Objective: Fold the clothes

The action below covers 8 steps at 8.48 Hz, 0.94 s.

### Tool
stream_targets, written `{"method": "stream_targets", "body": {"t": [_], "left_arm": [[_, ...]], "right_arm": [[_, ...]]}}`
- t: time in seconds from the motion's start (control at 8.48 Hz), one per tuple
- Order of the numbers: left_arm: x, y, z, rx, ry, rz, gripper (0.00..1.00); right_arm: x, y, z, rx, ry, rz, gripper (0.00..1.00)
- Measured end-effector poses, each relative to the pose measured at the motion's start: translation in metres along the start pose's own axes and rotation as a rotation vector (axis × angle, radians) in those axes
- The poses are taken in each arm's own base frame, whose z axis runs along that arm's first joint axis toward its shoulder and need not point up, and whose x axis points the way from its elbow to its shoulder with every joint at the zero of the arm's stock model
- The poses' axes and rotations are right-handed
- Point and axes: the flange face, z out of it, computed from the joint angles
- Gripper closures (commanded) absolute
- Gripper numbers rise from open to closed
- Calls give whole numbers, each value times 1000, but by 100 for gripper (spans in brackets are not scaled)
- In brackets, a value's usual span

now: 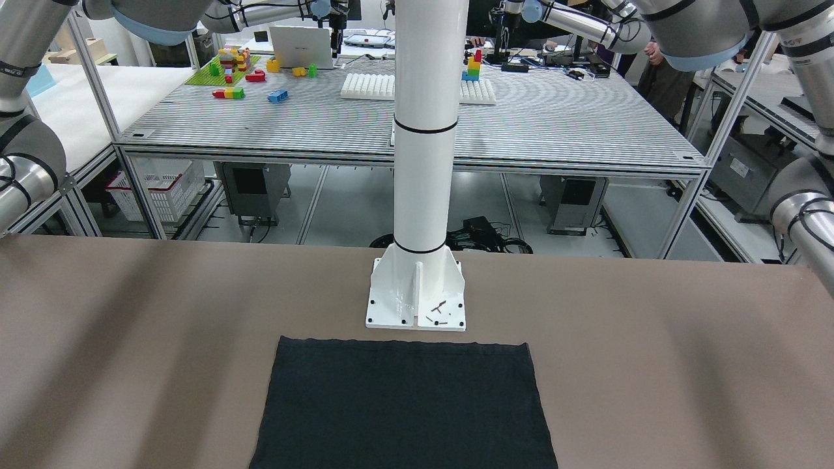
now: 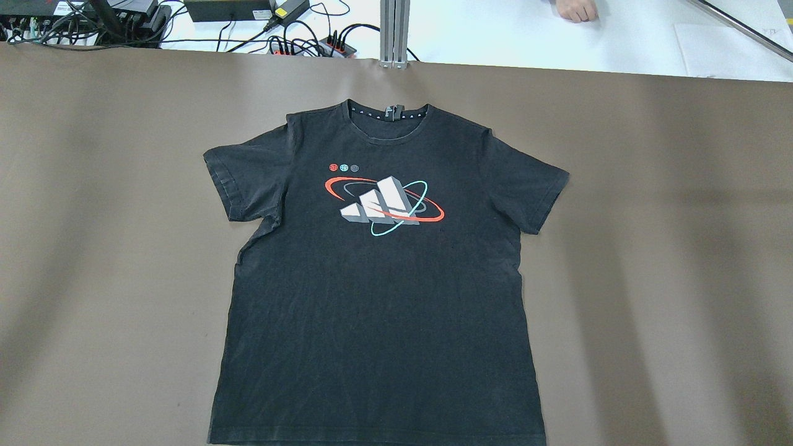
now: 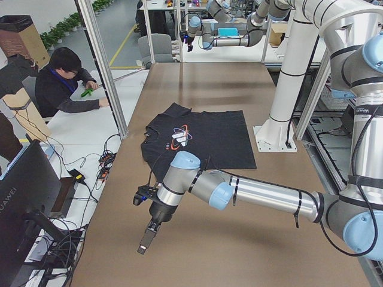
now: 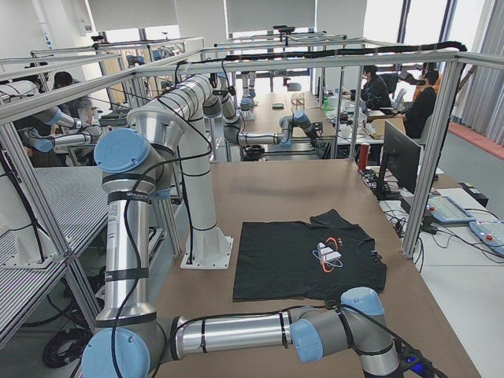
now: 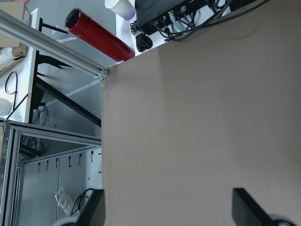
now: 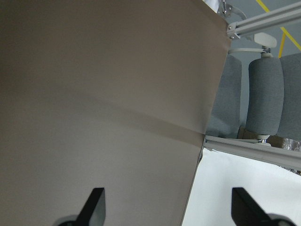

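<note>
The black T-shirt (image 2: pixel 378 297) is lying flat, print up, mid-table on the brown covering (image 2: pixel 650 248), near the white pole's base (image 1: pixel 416 293). The left gripper (image 5: pixel 169 207) and the right gripper (image 6: pixel 167 207) are hovering over bare covering, fingers spread wide, holding nothing.

Bright, even ceiling light fills the room; daylight enters through windows (image 4: pixel 386 20) in the right-side view. Soft, broad shadow bands cross the brown table covering (image 2: pixel 650 260). Glare streaks the white pole (image 1: pixel 417 195). The black T-shirt (image 2: pixel 378 297) shows faint grain. In the wrist views, the left gripper (image 5: pixel 169 209) and right gripper (image 6: pixel 169 207) are blurred at the lower edge.
</note>
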Motion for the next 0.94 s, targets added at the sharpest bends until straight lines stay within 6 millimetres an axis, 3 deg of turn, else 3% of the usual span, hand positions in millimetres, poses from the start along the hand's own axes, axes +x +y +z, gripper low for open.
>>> {"method": "stream_targets", "body": {"t": [0.24, 0.47, 0.83, 0.94], "left_arm": [[15, -7, -4, 10, 80, 12, 5], [43, -21, -13, 25, 215, -10, 5], [126, -42, -22, 65, 398, -101, 5], [145, -53, -19, 92, 439, -135, 5]], "right_arm": [[-12, -9, 0, 33, -20, -23, 6], [-30, -32, -5, 68, -60, -32, 6], [-77, -75, -21, 159, -181, -9, 6], [-96, -89, -25, 192, -205, 11, 6]]}}
